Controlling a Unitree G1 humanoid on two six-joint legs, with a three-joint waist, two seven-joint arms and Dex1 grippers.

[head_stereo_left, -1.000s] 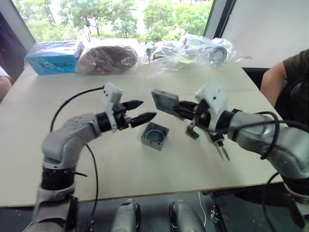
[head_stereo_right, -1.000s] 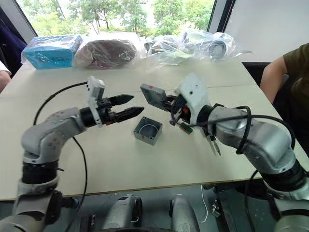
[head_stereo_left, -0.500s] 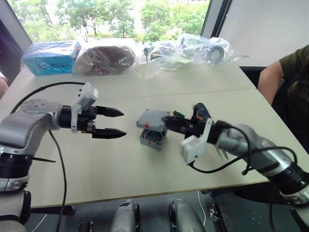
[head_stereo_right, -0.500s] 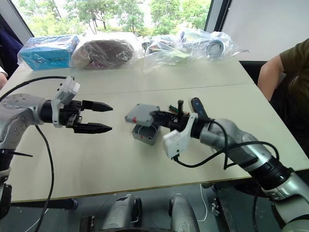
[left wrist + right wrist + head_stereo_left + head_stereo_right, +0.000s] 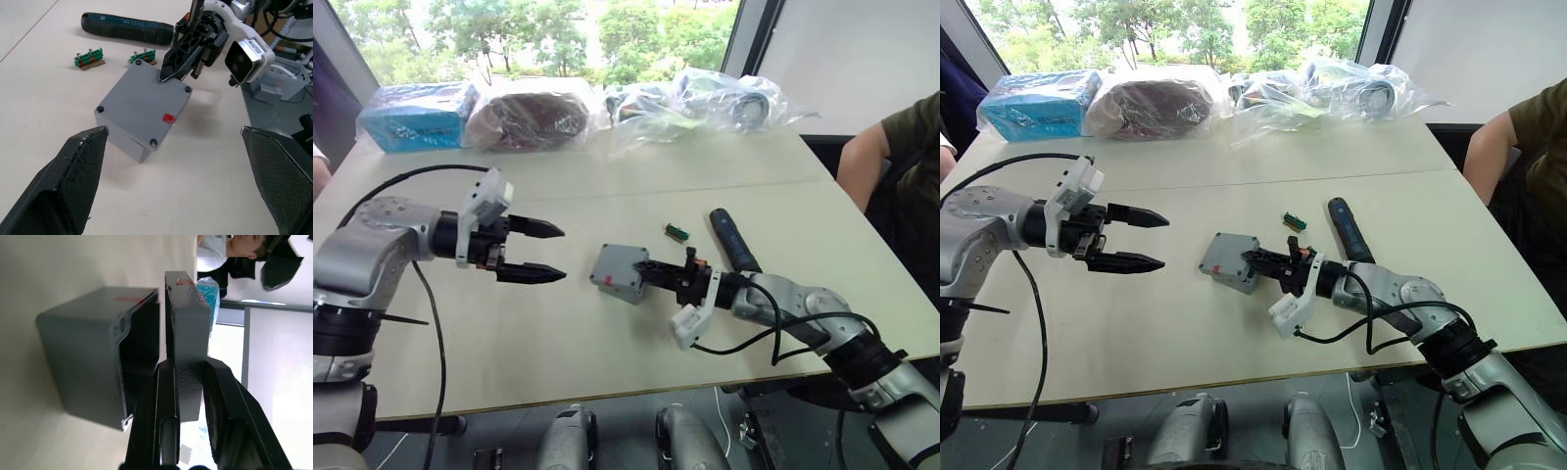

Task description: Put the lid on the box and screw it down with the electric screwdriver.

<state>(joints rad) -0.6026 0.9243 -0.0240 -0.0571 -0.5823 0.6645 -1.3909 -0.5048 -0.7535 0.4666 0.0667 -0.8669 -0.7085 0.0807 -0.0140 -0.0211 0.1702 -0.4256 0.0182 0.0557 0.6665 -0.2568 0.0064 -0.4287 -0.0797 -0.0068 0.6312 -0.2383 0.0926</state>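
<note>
One lid (image 5: 143,105), one box (image 5: 90,356), one electric screwdriver (image 5: 128,27), two green blocks (image 5: 90,58), one blue package (image 5: 419,116).

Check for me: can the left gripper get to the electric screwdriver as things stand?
Probably not directly: the electric screwdriver lies beyond the box, and the right gripper, shut on the lid, sits between. The left gripper hovers open.

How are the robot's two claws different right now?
The left gripper is open, holding nothing, hovering apart from the box. The right gripper is shut on the lid, holding it over the box. Both have two black fingers pointing toward the box.
</note>
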